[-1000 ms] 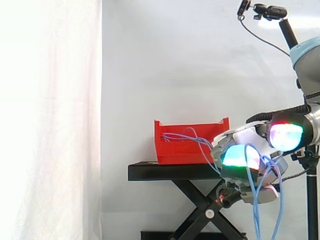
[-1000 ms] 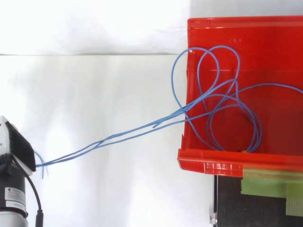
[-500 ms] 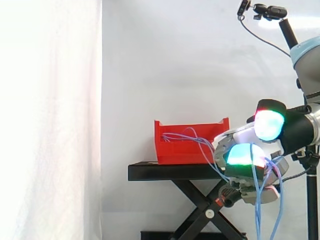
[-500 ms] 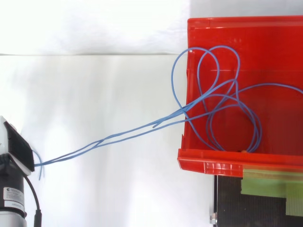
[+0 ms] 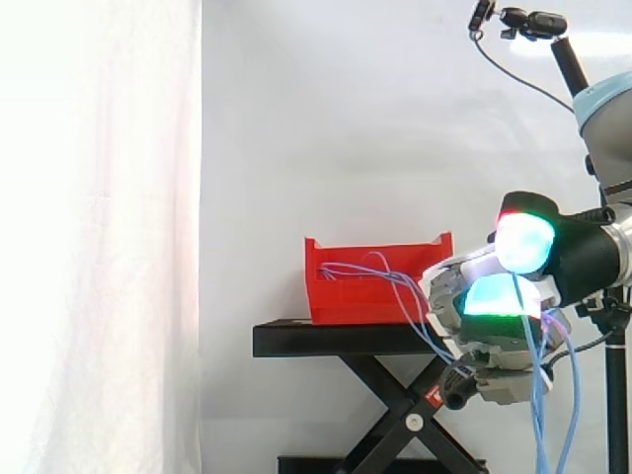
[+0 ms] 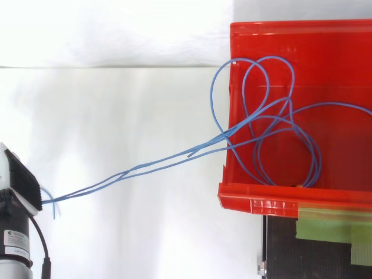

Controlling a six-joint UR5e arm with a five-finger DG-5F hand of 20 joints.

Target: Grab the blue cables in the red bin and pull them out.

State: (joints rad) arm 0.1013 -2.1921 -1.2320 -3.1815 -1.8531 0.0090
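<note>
We note the thin blue cables (image 6: 225,137) hanging lower right than before, the hand (image 5: 499,296) clenched round them, loops lying in the red plastic bin (image 6: 273,204).

Bright even light; curtain (image 5: 99,237) glaring white at left; faint shadows

Red bin (image 6: 261,204) sat at right. Blue cables (image 6: 228,135) lay looped inside. Strands crossed bin's left wall and ran down-left over white surface (image 6: 116,99) to hand (image 6: 23,183) at left edge. Green tape (image 6: 325,224) lay on black stand (image 6: 279,253) below bin.
</note>
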